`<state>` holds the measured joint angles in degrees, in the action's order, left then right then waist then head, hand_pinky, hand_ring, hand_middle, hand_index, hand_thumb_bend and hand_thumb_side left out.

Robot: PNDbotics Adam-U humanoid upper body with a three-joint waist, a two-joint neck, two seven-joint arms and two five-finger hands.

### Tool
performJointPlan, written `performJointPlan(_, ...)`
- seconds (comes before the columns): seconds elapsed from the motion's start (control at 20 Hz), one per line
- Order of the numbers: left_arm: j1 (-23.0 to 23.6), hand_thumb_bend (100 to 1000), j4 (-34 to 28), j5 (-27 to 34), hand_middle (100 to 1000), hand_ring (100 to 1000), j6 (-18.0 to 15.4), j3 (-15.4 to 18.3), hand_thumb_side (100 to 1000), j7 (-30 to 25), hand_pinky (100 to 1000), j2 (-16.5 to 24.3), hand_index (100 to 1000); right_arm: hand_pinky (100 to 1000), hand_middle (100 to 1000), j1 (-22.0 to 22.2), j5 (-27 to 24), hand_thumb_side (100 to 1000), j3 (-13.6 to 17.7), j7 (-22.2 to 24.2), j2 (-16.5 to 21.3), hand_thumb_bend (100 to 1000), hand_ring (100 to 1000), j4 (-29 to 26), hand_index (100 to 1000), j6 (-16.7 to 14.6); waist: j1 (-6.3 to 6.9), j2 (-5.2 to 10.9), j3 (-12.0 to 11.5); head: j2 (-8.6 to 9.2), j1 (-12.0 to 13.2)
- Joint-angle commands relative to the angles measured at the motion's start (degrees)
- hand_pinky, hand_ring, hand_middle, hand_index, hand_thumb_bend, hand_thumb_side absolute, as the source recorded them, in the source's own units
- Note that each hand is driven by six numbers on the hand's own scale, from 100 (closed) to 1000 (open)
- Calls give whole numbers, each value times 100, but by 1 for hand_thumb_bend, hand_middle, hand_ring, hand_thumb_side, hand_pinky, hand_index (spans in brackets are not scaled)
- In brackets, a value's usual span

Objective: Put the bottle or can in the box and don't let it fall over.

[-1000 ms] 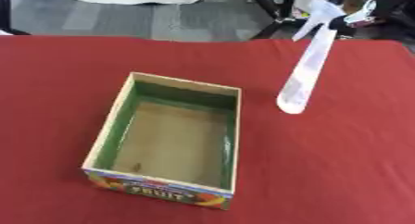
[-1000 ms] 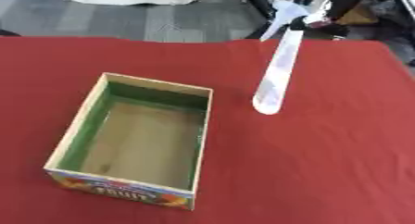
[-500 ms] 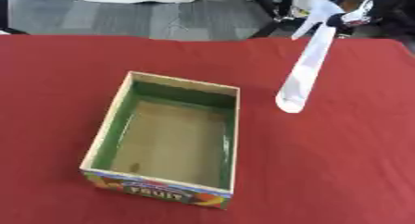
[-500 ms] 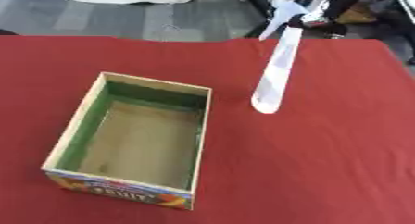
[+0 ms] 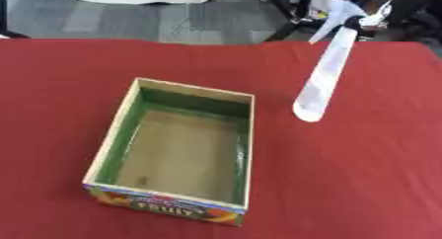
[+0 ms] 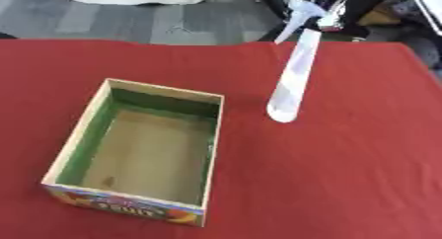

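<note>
Right hand (image 5: 352,12): coming in from upper right corner, fingers pinching top end of a white bottle (image 5: 323,80).
Bottle: standing upright, lower end straight down from the hand; looks to be on the red table (image 5: 362,174), can't be sure.
Box (image 5: 238,134): sitting open and empty, below and left of the hand, near bottle's low end but apart.
Done: bottle is being held.
Left to do: carrying it over box, setting it upright inside.
Left hand: not showing.

One box (image 5: 177,149), one white bottle (image 5: 322,80), one hand (image 5: 352,12), on one red counter (image 5: 362,174).
</note>
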<state>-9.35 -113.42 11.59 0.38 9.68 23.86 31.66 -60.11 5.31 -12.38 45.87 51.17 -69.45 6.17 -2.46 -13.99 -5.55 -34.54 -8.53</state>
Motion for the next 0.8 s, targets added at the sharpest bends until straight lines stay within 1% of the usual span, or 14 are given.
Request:
performJointPlan(0.05, -61, 142, -117, -14, 784, 773, -5, 15, 673, -21, 664, 86, 781, 787, 699, -87, -22, 100, 88, -24, 213, 255, 701, -91, 765, 32, 20, 61, 3, 76, -20)
performJointPlan(0.15, -66, 141, -117, -12, 785, 773, -2, 12, 673, -26, 665, 78, 779, 785, 694, -86, -13, 100, 82, -2, 211, 246, 696, -79, 761, 53, 19, 56, 4, 77, -24)
performJointPlan(0.5, -64, 137, -117, -7, 782, 773, -6, 9, 677, -34, 664, 65, 775, 778, 663, -99, -1, 100, 88, -22, 196, 129, 654, -63, 740, 108, 28, 45, 4, 83, -36)
performJointPlan(0.8, -57, 137, -117, -6, 782, 773, -3, 11, 678, -40, 665, 61, 774, 772, 640, -122, -35, 100, 92, -53, 182, 111, 603, -59, 725, 101, 25, 50, 12, 72, -29)
